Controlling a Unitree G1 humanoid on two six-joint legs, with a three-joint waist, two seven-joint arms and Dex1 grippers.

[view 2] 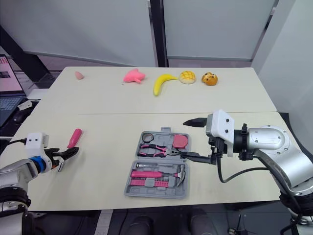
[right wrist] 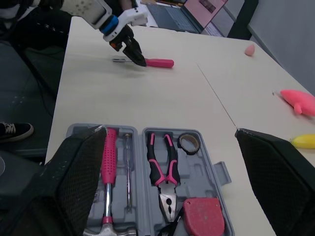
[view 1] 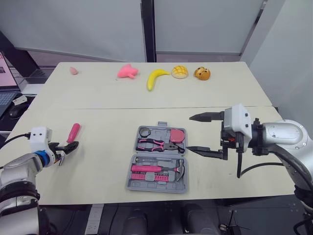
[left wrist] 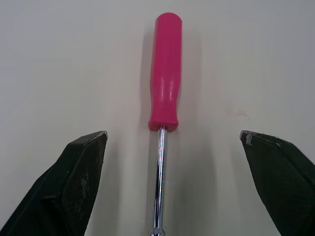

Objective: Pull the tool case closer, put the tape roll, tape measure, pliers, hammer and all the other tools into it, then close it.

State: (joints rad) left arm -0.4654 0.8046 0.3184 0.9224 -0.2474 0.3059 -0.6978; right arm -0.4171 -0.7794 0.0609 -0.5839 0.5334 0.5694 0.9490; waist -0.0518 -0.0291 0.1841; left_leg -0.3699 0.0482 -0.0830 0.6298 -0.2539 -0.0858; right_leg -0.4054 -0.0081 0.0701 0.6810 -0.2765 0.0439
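Right now the tool case (view 1: 159, 133) lies open and flat in the middle of the bench (view 1: 107, 147), with a narrow strip of bare top between its front wall and the bench's front edge. You have wide clear surface between the case and the loose screwdriver (view 1: 73, 132) on the left. There is more room behind the case, up to the seam where the two tops meet.

Your left gripper (view 1: 69, 148) sits near the left front corner. Its fingers (left wrist: 83, 162) are spread to either side of the screwdriver's metal shaft, with a gap on each side, and the pink handle points away from them.

Your right gripper (view 1: 189, 132) hangs just beside the case's right wall. Its fingers (view 1: 208, 117) are spread wide and hold nothing. Bare bench runs from there to the right edge.

Counted inside the case:
- One tape roll (view 1: 145, 131).
- One tape measure (view 1: 177, 135).
- One pair of pliers (view 1: 156, 144).
- One hammer (view 1: 161, 169).
- One more pink piece along the front wall, which I cannot identify.

One tool, the screwdriver, lies outside the case.

Five small toys (view 1: 155, 77) stand in a row along the far edge, well apart from the case. One laptop (view 1: 5, 83) sits beyond the bench's left side.
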